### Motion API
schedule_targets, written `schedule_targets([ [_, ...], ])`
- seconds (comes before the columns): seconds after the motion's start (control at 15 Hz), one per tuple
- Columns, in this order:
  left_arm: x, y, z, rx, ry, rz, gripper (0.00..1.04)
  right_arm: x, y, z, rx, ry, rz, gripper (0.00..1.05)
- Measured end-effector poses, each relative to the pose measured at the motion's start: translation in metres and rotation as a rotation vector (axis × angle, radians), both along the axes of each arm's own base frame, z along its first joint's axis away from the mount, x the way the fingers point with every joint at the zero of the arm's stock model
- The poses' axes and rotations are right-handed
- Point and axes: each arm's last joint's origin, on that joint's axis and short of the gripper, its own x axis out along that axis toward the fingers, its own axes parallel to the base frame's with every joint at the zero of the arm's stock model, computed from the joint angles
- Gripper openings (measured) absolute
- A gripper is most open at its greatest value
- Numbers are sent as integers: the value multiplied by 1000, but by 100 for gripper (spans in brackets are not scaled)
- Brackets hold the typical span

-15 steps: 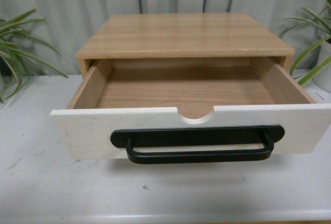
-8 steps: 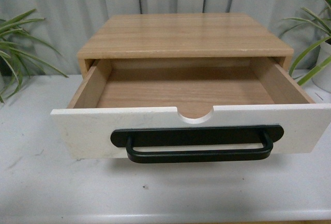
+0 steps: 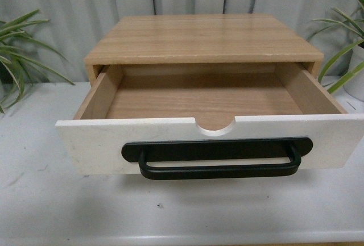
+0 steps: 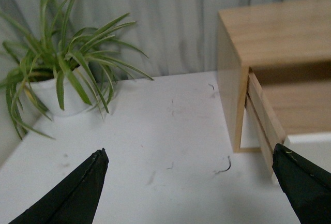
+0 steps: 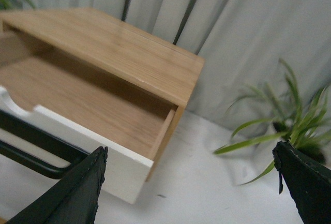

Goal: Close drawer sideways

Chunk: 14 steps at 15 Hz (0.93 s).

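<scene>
The drawer (image 3: 102, 144) stands pulled far out of a light wood cabinet (image 3: 202, 38) on the white table. It has a white front panel, a long black bar handle (image 3: 219, 166), a half-round notch (image 3: 216, 125) in its top edge, and an empty wood inside. Neither gripper shows in the front view. My left gripper (image 4: 189, 182) is open over bare table beside the cabinet's left side, where the drawer's wood side (image 4: 264, 118) shows. My right gripper (image 5: 189, 182) is open over the table beside the drawer's right front corner (image 5: 129, 175).
A potted spider plant (image 4: 57, 74) stands at the table's left, by the grey curtain. Another plant (image 5: 289, 120) in a white pot (image 3: 357, 73) stands at the right. The table's front edge (image 3: 182, 238) runs just below the drawer front.
</scene>
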Motion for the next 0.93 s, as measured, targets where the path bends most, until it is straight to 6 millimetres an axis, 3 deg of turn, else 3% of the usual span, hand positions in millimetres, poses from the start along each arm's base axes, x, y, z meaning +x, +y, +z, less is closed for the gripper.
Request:
schedule_targets([
  [0.13, 10, -13, -3, 359, 108, -125, 98, 9, 5, -4, -406, -126, 39, 98],
  [0.33, 29, -21, 3, 696, 183, -262, 98, 26, 10, -10, -849, -180, 134, 98],
  [0.47, 44, -27, 10, 825, 195, -323, 98, 45, 10, -2, -964, -204, 149, 98],
  [0.6, 55, -31, 9, 903, 242, -374, 98, 60, 8, -11, -1025, -143, 172, 98],
  [0.8, 62, -37, -6, 965, 329, -472, 98, 69, 12, -20, -1039, -101, 202, 98],
  [0.93, 72, -40, -4, 966, 310, -472, 98, 75, 12, -24, -1040, -82, 201, 98],
])
